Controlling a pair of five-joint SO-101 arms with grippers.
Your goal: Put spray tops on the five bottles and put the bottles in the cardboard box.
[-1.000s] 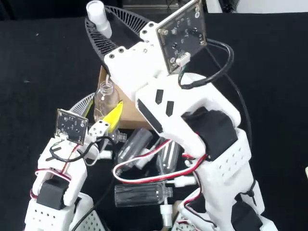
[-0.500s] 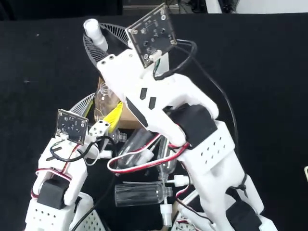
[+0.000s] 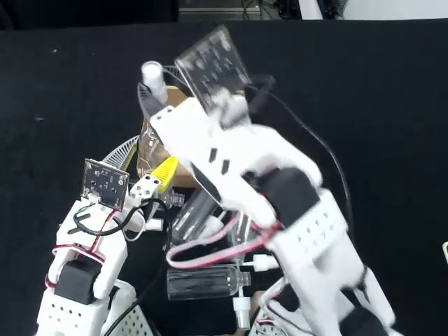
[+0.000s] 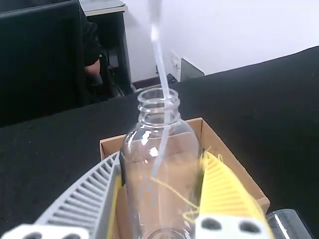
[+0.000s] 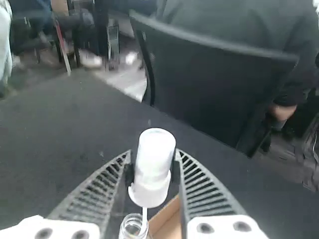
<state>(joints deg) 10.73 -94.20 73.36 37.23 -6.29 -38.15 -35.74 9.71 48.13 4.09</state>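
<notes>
- My left claw [image 4: 162,159] is clenched on a clear bottle [image 4: 158,124], with the grey finger on one side and the yellow finger on the other.
- The bottle stands upright with its threaded mouth open, and the cardboard box [image 4: 112,142] sits right behind and below it.
- My right claw [image 5: 152,164] is clamped on a white spray top [image 5: 154,144], pinching it between both ribbed fingers, directly above that bottle.
- The spray top's thin dip tube [image 4: 159,64] hangs through the bottle's mouth and down into the glass (the cap itself is not yet on the neck; a short stretch of tube shows between them).
- From above, the spray top [image 3: 154,80] is at the far end of my right arm, over the box's far side.
- Closer to my bases, a bottle without a top [image 3: 206,283] lies on its side on the black desk [image 3: 392,105], and further clear bottles [image 3: 196,210] lie partly hidden beneath my right arm.
</notes>
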